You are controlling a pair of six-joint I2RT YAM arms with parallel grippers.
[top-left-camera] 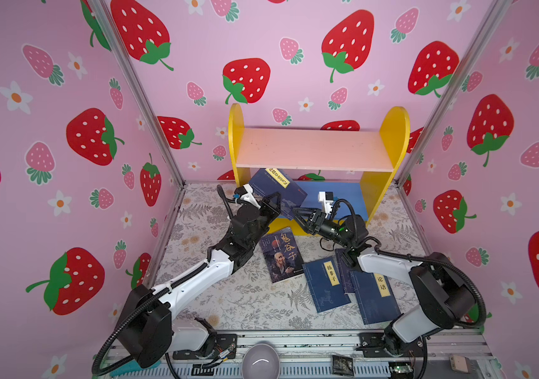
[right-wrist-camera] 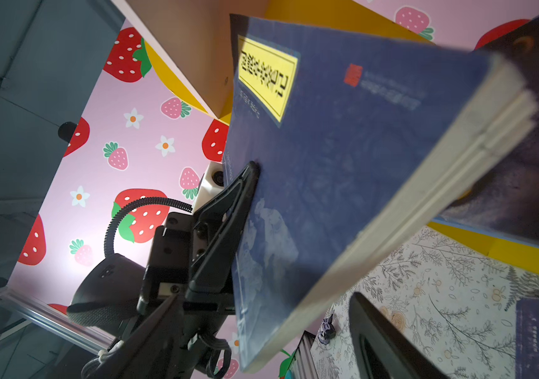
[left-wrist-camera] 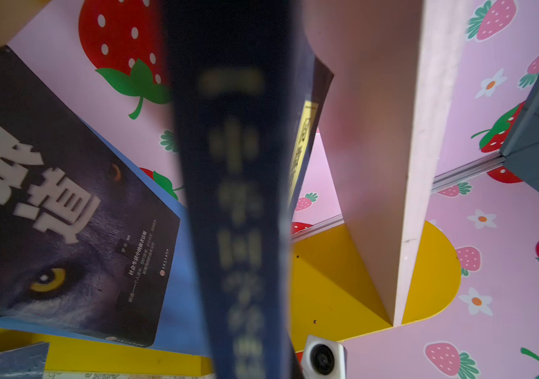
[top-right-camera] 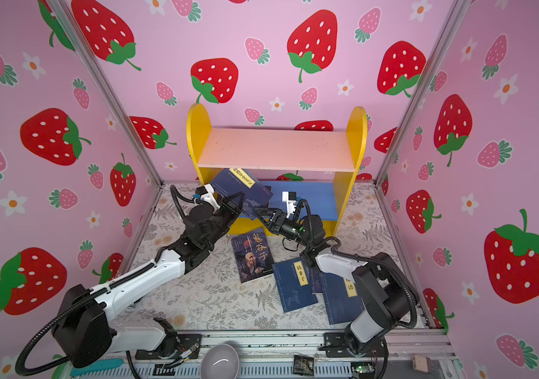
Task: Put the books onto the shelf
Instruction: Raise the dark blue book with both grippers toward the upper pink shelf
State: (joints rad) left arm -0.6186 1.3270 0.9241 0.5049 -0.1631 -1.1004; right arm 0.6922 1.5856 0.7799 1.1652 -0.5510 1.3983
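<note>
The left gripper (top-left-camera: 274, 201) is clamped on 1 navy book (top-left-camera: 278, 185), which tilts at the mouth of the shelf's (top-left-camera: 393, 131) lower tier, under the pink board (top-left-camera: 314, 147). The right gripper (top-left-camera: 296, 217) hangs by that book's lower edge, its 2 fingers spread and gripping nothing. 1 black book (left-wrist-camera: 64, 213) lies on the blue board (top-left-camera: 343, 197). On the table (top-left-camera: 228, 295) lie 1 portrait-cover book (top-left-camera: 281, 254) and 3 navy books (top-left-camera: 325, 285), 2 of them overlapping.

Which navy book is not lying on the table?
The navy book tilted in the left tool at the shelf; the other navy books lie flat on the table.
</note>
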